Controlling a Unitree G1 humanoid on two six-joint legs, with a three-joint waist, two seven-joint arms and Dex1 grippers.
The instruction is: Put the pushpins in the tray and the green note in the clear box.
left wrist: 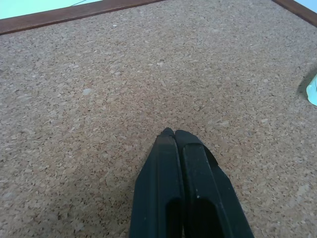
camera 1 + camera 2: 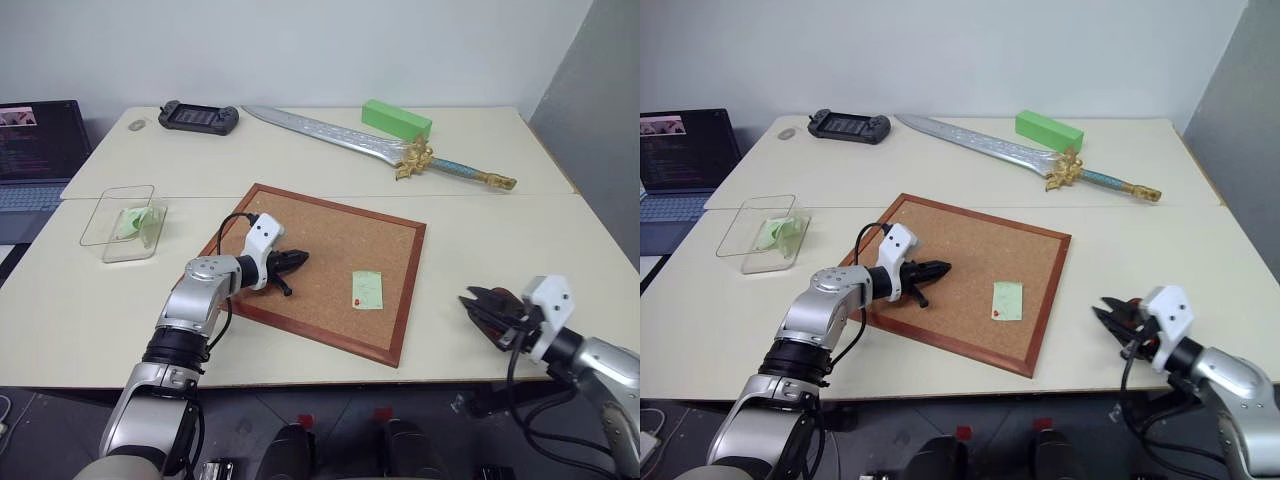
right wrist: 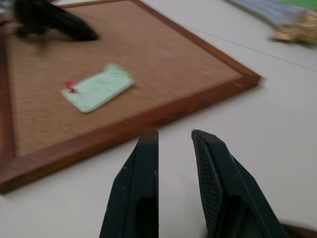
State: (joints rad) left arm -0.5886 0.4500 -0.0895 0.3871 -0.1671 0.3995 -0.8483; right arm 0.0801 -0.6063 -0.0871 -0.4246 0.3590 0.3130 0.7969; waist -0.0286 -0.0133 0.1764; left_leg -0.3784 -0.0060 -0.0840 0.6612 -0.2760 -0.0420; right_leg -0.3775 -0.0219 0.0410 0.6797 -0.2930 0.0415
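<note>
A pale green note lies on the cork board, pinned at its near corner by a red pushpin. The note and the pin also face my right wrist camera. My left gripper is shut, with nothing seen between its fingers, low over the board to the left of the note. My right gripper is open and empty, off the board's right edge, over a dark red tray that it largely hides. The clear box at the left holds another green note.
A toy sword, a bright green block and a black handheld game console lie along the far table. A laptop sits at the far left. Bare table lies between the board and the clear box.
</note>
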